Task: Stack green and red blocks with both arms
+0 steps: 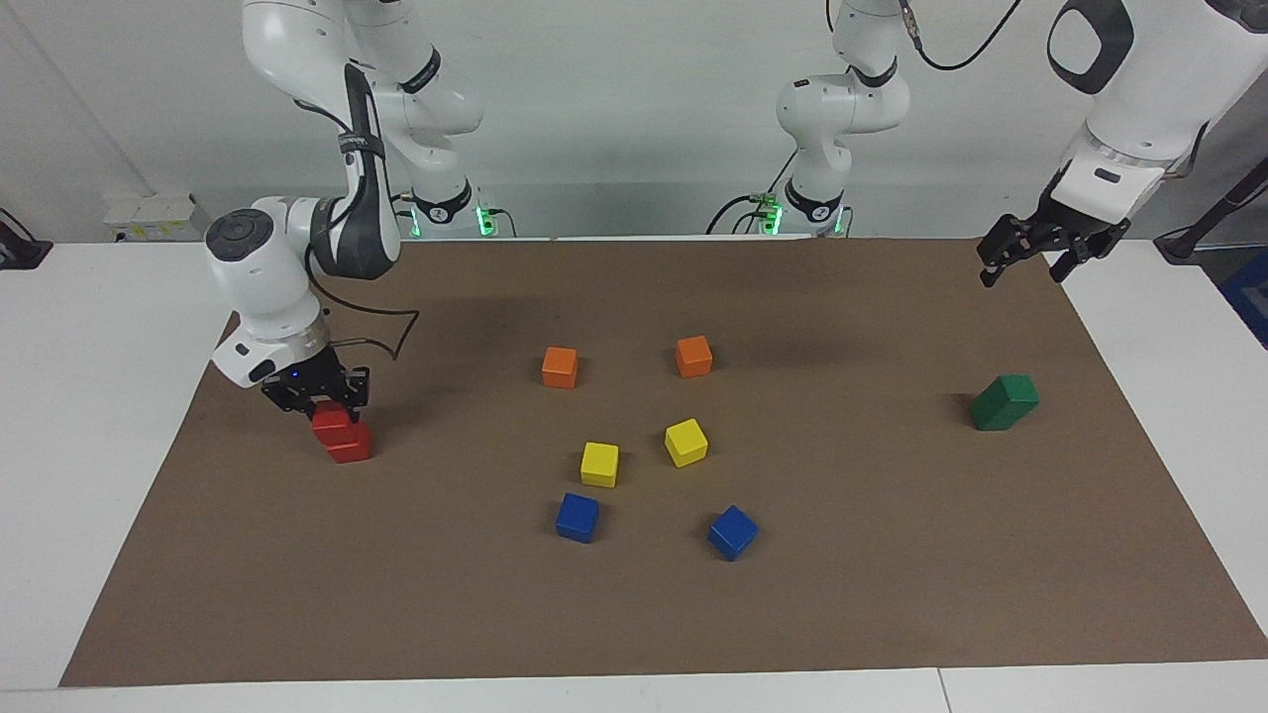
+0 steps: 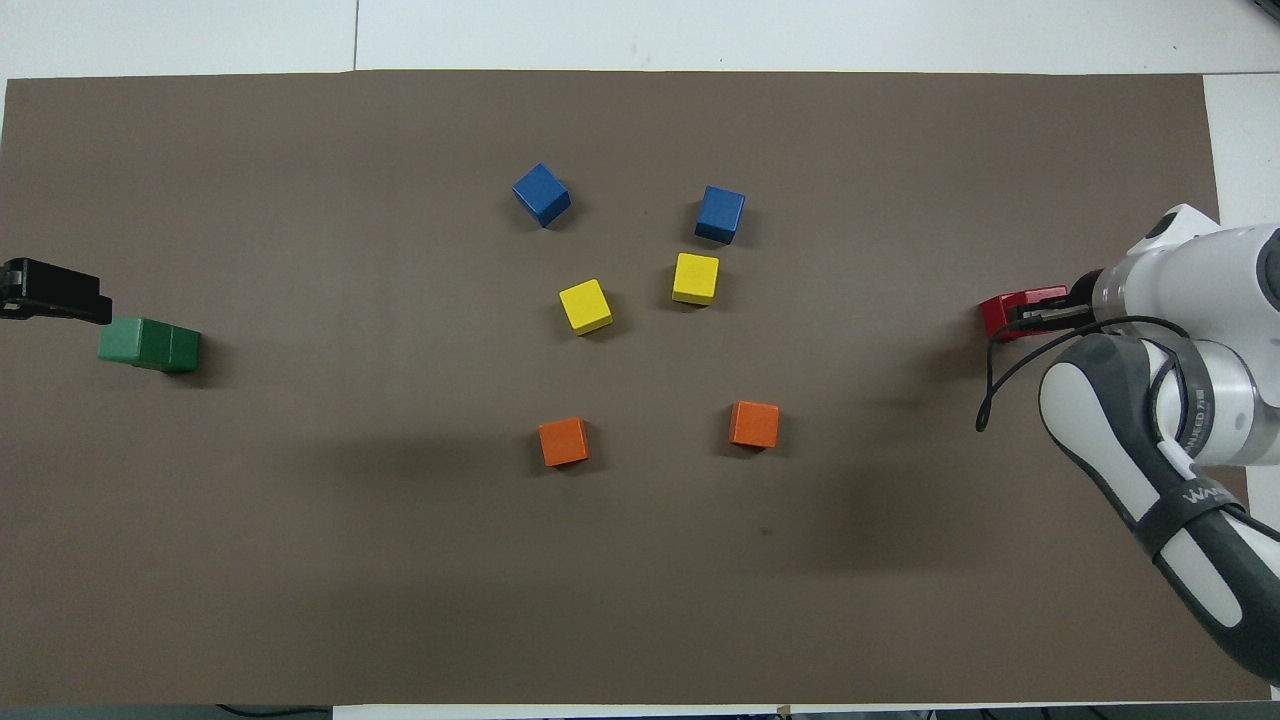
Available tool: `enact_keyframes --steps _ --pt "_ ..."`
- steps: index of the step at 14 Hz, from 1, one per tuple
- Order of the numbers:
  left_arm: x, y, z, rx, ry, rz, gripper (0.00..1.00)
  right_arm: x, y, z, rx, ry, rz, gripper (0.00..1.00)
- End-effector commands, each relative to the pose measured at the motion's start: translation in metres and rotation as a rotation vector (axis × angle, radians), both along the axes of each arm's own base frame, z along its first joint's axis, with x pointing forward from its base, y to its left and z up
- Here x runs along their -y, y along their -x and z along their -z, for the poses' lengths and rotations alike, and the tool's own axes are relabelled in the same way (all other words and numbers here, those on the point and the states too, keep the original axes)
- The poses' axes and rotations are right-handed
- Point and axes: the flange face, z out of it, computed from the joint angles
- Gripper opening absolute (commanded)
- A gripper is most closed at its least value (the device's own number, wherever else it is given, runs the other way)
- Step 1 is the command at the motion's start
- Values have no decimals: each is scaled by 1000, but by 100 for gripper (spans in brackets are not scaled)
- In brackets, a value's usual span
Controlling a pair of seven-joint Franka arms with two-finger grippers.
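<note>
Right gripper (image 1: 314, 400) pinches upper red block (image 1: 333, 422), seating it on lower one (image 1: 349, 444); left gripper (image 1: 1026, 254) spread, raised above green stack (image 1: 1003, 401), apparently finished.

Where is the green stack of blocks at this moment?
The green stack stands on the brown mat at the left arm's end of the table, apart from the other cubes. The left gripper hangs in the air above the mat's edge, clear of it.
</note>
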Motion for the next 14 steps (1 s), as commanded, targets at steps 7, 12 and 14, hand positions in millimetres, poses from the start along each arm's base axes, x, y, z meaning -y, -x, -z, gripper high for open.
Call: enact_keyframes --steps 7,12,14 --pt "5 7 -1 10 29 -15 100 -1 2 -4 23 -5 -9 100" --pt "4 8 0 9 30 -18 100 -1 -2 -10 34 -5 -7 100" --pt "5 7 1 7 30 -15 100 -2 -12 -24 44 -5 -2 100"
